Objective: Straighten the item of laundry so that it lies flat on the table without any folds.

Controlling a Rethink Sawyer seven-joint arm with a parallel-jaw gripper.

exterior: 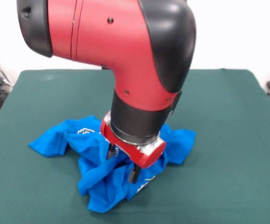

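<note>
I've got the gripper (123,163) down on the shirt (97,175) right now, two dark fingers (134,173) showing with a modest gap between them, and blue cloth bunched up in that gap. From here I can't tell whether they're actually pinching it or just pressed into the pile. The shirt sits crumpled on the near middle of the table (228,140), one sleeve flung out to the picture's left, another flap to the right. The arm (125,51) blocks the shirt's middle; only a few scraps of white print (85,131) peek out.
</note>
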